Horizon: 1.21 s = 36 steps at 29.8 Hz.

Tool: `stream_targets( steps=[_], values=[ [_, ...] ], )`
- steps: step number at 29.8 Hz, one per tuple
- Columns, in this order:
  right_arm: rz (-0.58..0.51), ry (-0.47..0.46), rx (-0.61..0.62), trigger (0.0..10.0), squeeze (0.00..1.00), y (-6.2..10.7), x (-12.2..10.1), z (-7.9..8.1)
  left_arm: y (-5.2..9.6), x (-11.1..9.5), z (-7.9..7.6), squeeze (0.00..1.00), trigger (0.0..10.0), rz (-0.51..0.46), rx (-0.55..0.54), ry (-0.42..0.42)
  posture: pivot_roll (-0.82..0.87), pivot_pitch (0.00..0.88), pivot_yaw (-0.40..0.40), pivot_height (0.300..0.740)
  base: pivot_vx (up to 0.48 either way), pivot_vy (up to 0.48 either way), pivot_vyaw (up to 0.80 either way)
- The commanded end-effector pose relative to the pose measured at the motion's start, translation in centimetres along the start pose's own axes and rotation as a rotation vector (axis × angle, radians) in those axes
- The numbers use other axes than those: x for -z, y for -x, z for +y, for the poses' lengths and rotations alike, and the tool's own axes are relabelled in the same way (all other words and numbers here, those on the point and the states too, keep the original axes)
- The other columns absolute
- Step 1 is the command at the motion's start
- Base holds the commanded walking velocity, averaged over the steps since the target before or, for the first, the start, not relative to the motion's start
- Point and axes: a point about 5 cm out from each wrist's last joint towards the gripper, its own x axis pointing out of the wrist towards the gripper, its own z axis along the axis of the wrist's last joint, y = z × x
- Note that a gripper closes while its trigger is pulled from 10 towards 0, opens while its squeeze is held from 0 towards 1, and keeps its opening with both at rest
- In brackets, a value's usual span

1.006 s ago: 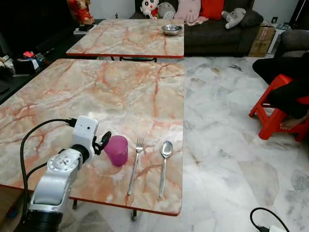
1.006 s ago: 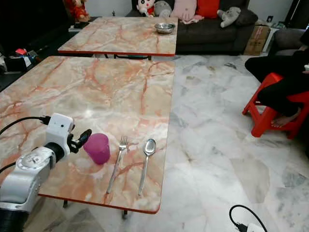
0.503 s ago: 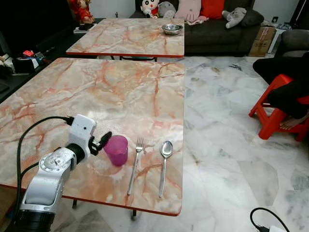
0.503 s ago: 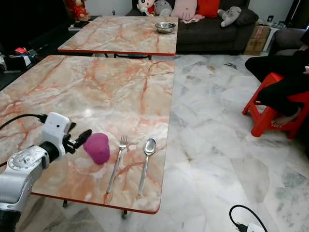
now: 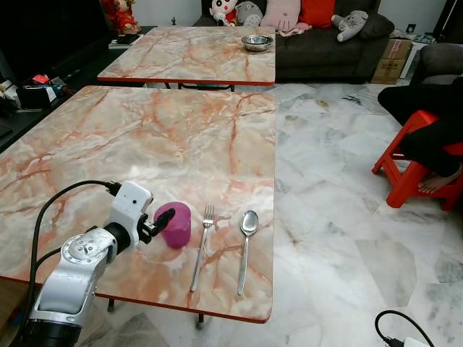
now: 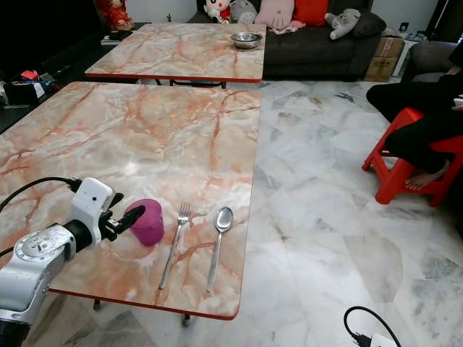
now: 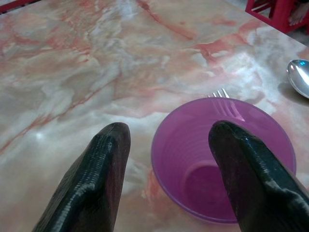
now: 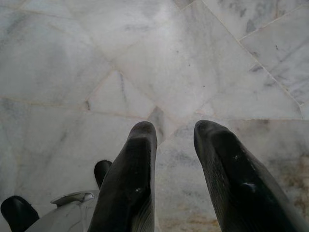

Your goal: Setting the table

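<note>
I had the left gripper (image 5: 160, 223) low over the near bench (image 5: 145, 144), right at the purple cup (image 5: 176, 225). Its fingers (image 7: 104, 164) were spread apart, not clamped: through the left wrist camera one finger hung over the cup's open mouth and the other sat outside the rim, over bare marble, so the near wall of the cup lay between them. I could not tell whether either finger was touching the plastic. The cup stood upright and looked empty, close to the bench's front edge.

Just to the cup's right lay the fork (image 5: 202, 246), tines pointing away from me, and beside that, a little apart, the spoon (image 5: 246, 247), bowl likewise at the far end. Both lay roughly parallel to each other, near the bench's front right corner.

The right gripper (image 8: 171, 159) hung idle over the pale marble floor (image 5: 347, 217), its two fingers slightly parted with nothing between them.

A second bench (image 5: 195, 54) with the same orange-veined top stood beyond the first, carrying a metal bowl (image 5: 257, 43) near its far right corner. Behind it was a dark sofa (image 5: 325, 43) piled with soft toys (image 5: 351, 24) and cushions. Off to my right a person (image 5: 427, 116) in dark clothes sat on a red stool (image 5: 412, 170), one bare foot on the floor.
</note>
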Motion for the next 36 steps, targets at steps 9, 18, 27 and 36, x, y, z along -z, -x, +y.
stream_targets(
  steps=[9, 18, 27, 36],
  values=[
    [0.01, -0.007, 0.002, 10.0, 0.0, 0.0, 0.1, 0.0, -0.2, -0.2, 0.0, 0.0, 10.0, 0.035, 0.014, -0.059, 0.03, 0.055, 0.02, 0.74, 0.0, 0.0, 0.0],
    [0.01, -0.008, 0.002, 10.0, 0.0, 0.0, 0.1, 0.0, -0.7, -0.9, -0.1, 0.0, 10.0, 0.054, 0.002, -0.067, 0.03, 0.055, 0.022, 0.74, 0.0, 0.0, 0.0],
    [0.01, -0.013, 0.001, 10.0, 0.0, 0.0, 0.2, 0.0, -1.0, -1.3, -0.4, 0.0, 9.3, 0.063, 0.012, -0.067, 0.03, 0.057, 0.024, 0.74, 0.0, 0.0, 0.0],
    [0.01, -0.016, 0.001, 10.0, 0.0, 0.0, 0.2, 0.1, -1.2, -1.4, -0.9, 0.0, 8.5, 0.095, 0.027, -0.125, 0.03, 0.059, 0.027, 0.74, 0.0, 0.0, 0.0]
  ],
)
